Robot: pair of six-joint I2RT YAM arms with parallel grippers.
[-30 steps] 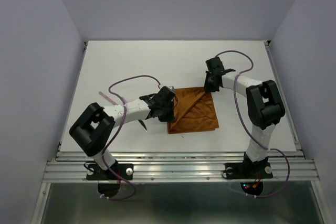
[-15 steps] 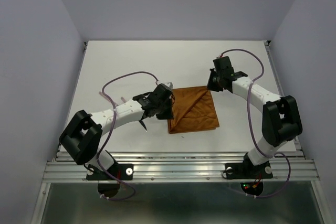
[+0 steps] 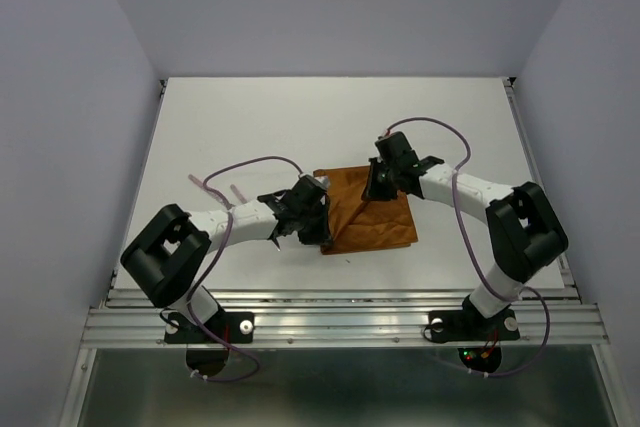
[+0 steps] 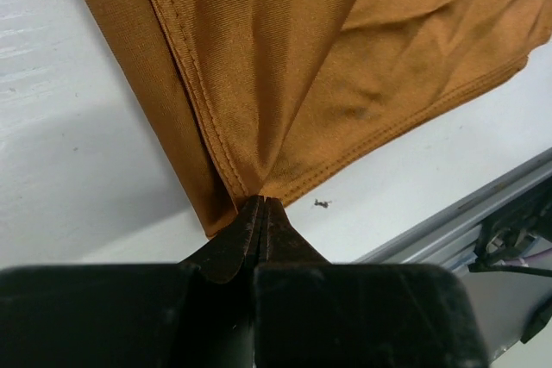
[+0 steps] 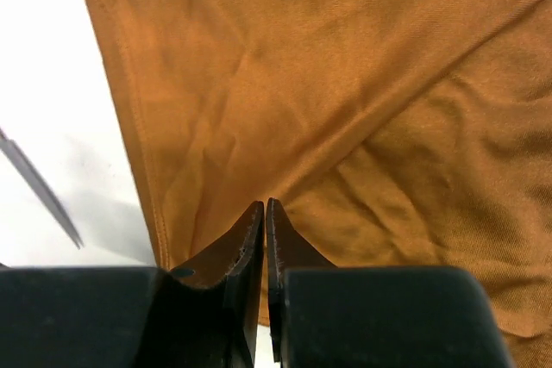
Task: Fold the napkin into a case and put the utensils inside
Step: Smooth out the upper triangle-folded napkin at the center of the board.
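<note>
White bench (image 3: 250, 117), near edge: left gripper (image 4: 261, 204) pinches the napkin, right gripper (image 5: 265, 206) is shut and empty above it; tip-only grip could slip mid-fold.

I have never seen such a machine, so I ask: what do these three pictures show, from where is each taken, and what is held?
The machine is a left arm and a right arm, bolted at the near edge of a white table. One picture looks down from above. The other two come from a camera on each wrist, so black fingers show at the bottom. A rust-orange napkin lies on the table. The left gripper is shut on a fold at its near left corner; the right gripper is shut, empty, over the cloth farther back. A slim silver utensil lies beside the cloth.
</note>
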